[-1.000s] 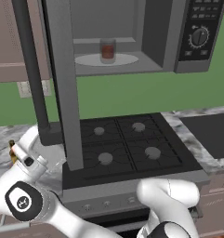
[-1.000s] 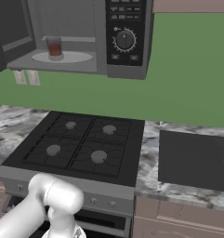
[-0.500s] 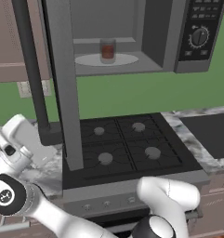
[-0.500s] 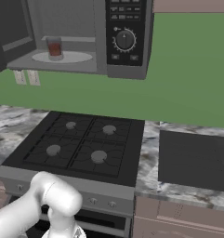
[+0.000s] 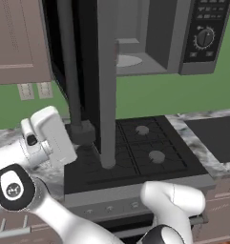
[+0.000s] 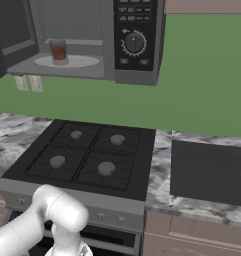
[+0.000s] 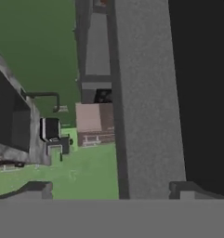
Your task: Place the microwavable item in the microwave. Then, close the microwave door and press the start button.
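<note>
The glass cup (image 6: 58, 51) with reddish-brown contents stands on the white turntable (image 6: 77, 62) inside the microwave (image 6: 137, 75). Its control panel with the round dial (image 6: 134, 43) is on the right. The microwave door (image 5: 107, 95) stands partly swung out, its grey edge facing the left base camera, with the long dark bar handle (image 5: 68, 62) to its left. My gripper (image 7: 108, 188) is open, its fingertips (image 7: 36, 188) wide apart, close to the door's grey edge (image 7: 146, 116). My white hand (image 5: 52, 136) sits low beside the handle's foot.
A black four-burner stove (image 6: 87, 155) lies below the microwave. Marble counter (image 6: 162, 150) and a dark flat panel (image 6: 209, 170) lie to its right. Wall sockets (image 5: 34, 89) sit on the green wall, under a brown cabinet (image 5: 16, 38).
The hand has risen from the lower left to the door's handle side. The door has swung rightward toward the microwave opening and now hides the cup in the left base view.
</note>
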You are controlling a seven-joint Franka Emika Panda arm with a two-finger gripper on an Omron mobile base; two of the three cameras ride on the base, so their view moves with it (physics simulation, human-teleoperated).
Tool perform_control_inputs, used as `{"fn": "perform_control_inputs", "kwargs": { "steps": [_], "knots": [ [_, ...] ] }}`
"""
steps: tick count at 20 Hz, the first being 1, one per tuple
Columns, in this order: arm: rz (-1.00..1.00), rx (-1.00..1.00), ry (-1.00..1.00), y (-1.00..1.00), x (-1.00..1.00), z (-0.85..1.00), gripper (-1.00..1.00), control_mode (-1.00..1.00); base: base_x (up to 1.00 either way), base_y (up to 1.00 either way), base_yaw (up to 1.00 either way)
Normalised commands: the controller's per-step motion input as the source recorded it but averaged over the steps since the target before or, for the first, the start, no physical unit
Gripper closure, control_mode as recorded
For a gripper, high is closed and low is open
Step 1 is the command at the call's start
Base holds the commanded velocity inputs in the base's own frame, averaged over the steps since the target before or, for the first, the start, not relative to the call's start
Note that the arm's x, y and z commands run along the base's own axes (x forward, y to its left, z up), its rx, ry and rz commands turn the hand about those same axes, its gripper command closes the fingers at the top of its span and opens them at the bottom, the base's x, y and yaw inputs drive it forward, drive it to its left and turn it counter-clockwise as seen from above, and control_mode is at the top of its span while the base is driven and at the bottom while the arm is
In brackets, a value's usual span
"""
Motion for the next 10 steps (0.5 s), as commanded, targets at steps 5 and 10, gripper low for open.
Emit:
{"fn": "perform_control_inputs", "kwargs": {
  "steps": [5,10],
  "knots": [
    [0.0,0.27,0.0,-1.0,-0.38,0.08,-1.0,-1.0,0.0,0.0,0.0],
    [0.03,0.27,0.0,-1.0,-0.15,0.01,-1.0,-1.0,0.0,0.0,0.0]
  ]
}}
